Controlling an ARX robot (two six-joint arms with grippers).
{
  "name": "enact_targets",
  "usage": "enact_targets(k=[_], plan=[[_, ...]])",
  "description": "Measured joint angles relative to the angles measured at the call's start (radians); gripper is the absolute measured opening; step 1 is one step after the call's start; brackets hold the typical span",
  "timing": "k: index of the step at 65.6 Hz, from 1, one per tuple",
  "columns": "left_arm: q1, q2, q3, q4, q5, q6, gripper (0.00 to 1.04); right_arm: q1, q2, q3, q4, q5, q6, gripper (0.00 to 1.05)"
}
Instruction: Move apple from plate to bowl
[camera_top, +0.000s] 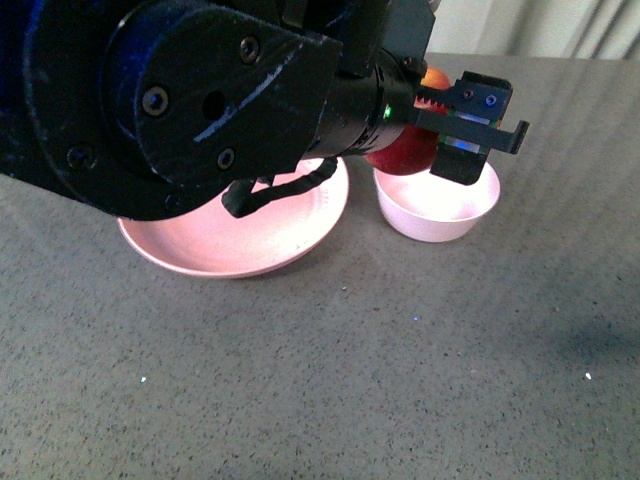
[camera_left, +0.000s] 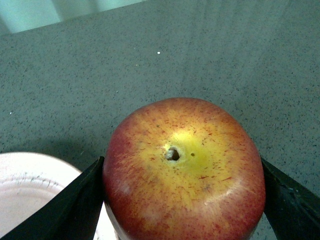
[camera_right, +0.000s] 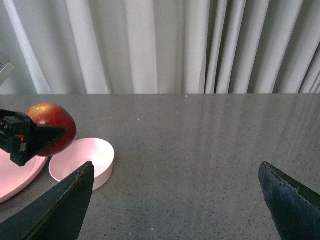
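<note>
My left gripper (camera_top: 440, 125) is shut on the dark red apple (camera_top: 402, 150) and holds it just above the far rim of the small pink-white bowl (camera_top: 437, 214). In the left wrist view the apple (camera_left: 182, 172) fills the space between the black fingers (camera_left: 75, 205), its yellow stem patch facing the camera. The wide pink plate (camera_top: 240, 240) lies left of the bowl, partly hidden by my left arm. In the right wrist view the apple (camera_right: 52, 129) hangs over the bowl (camera_right: 82, 162) beside the plate (camera_right: 15, 175). My right gripper (camera_right: 175, 200) is open and empty over bare table.
The grey speckled table (camera_top: 350, 380) stretches in front of the plate and bowl. Pale curtains (camera_right: 165, 45) hang behind the table's far edge. My left arm's black body (camera_top: 170, 100) blocks the upper left of the front view.
</note>
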Motion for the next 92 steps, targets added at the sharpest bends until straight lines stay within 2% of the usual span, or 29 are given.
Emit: enact_targets(k=[23, 40, 44, 47, 62, 72, 89, 92], plan=[[-0.008, 0.114, 0.119, -0.039, -0.005, -0.022, 0.79, 0.000, 0.000, 0.000, 0.000, 0.000, 0.000, 0.96], [-0.026, 0.150, 0.135, -0.045, 0.015, -0.025, 0.79, 0.000, 0.000, 0.000, 0.000, 0.000, 0.000, 0.96], [-0.026, 0.156, 0.135, -0.045, 0.015, -0.026, 0.87, 0.000, 0.000, 0.000, 0.000, 0.000, 0.000, 0.96], [-0.026, 0.163, 0.135, -0.047, 0.016, -0.026, 0.98, 0.000, 0.000, 0.000, 0.000, 0.000, 0.000, 0.96], [-0.017, 0.164, 0.133, -0.031, 0.011, -0.037, 0.96, 0.000, 0.000, 0.000, 0.000, 0.000, 0.000, 0.96], [0.023, 0.115, 0.066, 0.007, 0.001, -0.069, 0.96, 0.000, 0.000, 0.000, 0.000, 0.000, 0.000, 0.96], [0.151, -0.068, -0.093, 0.080, -0.010, -0.112, 0.96, 0.000, 0.000, 0.000, 0.000, 0.000, 0.000, 0.96], [0.145, -0.061, -0.126, 0.202, -0.137, -0.077, 0.90, 0.000, 0.000, 0.000, 0.000, 0.000, 0.000, 0.96]])
